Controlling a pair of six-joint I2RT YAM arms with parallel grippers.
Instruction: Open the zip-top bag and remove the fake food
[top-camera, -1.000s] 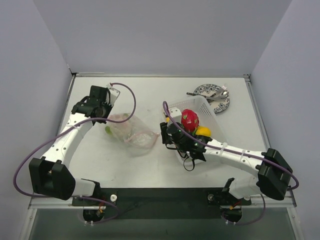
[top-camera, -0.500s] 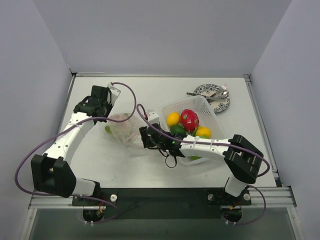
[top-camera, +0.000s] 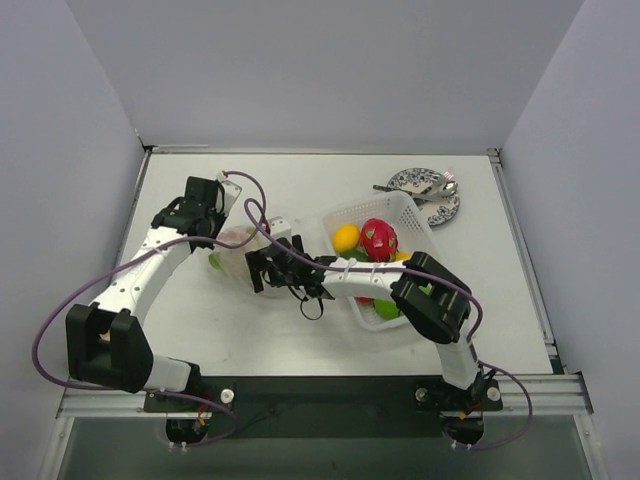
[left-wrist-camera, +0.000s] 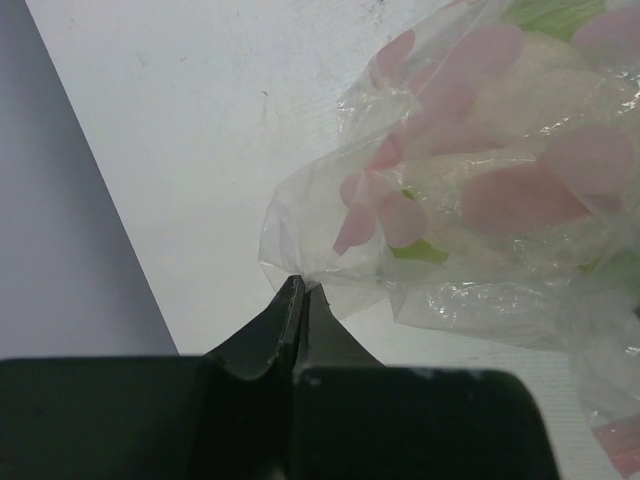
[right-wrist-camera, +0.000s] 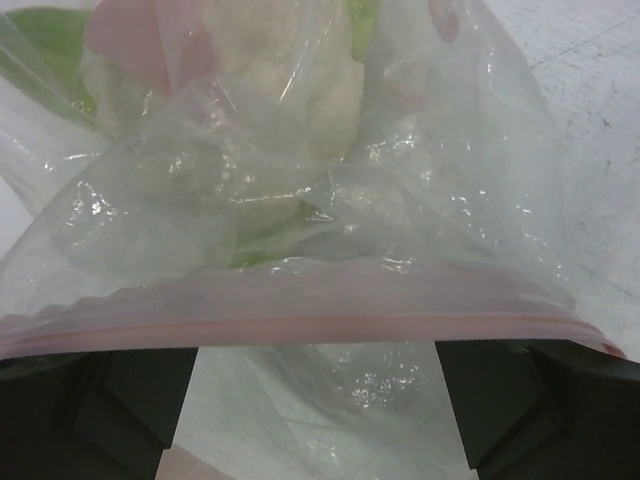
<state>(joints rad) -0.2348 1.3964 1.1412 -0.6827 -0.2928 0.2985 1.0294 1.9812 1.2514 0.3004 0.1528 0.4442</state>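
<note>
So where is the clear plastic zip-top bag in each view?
Top external: clear plastic zip-top bag left of centre.
Left wrist: bag upper right, corner pinched in left pincer.
Right wrist: bag fills the frame, pink zip strip low.
Shared landmark: green fake food inside.

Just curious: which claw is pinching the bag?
The left gripper, shut on a corner of the zip-top bag; the right gripper stands open at the zip strip.
</note>
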